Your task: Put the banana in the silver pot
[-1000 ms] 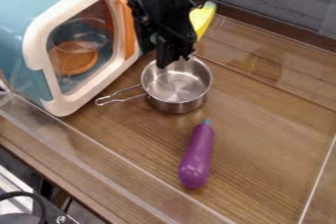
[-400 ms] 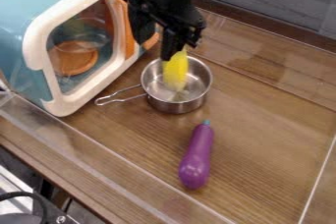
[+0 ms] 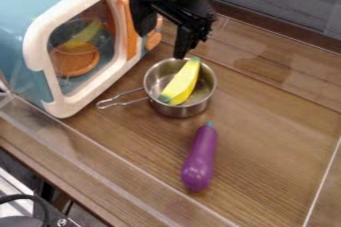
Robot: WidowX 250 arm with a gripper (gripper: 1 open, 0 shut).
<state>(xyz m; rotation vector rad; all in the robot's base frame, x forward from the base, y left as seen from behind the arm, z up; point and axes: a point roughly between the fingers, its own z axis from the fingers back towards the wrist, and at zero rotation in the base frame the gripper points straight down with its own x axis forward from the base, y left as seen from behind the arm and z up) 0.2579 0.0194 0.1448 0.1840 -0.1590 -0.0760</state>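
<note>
The single camera view looks down across a glossy wooden table (image 3: 286, 82) with a raised rim along its near and right edges. The banana (image 3: 182, 82) lies inside the silver pot (image 3: 173, 102), leaning across it with its upper end resting near the pot's far right rim and its lower end down towards the left of the bowl. The pot stands on the table just in front of the toy microwave (image 3: 60, 42), and its thin wire handle (image 3: 118, 99) sticks out to the left, towards the microwave's base.

Just above the far side of the pot hangs the black gripper (image 3: 170, 40), pointing steeply down. Its two fingers stand apart with a clear gap between them and nothing is held; the banana sits free below them. The arm partly covers the microwave's right edge and its orange trim.

The microwave is pale blue with a cream front, and through its door an orange bowl (image 3: 80, 60) shows dimly behind reflections. A purple toy eggplant (image 3: 200, 157) lies on the table nearer the camera, well apart from the pot, with its teal stem end pointing away. No readable writing or label shows on anything.
</note>
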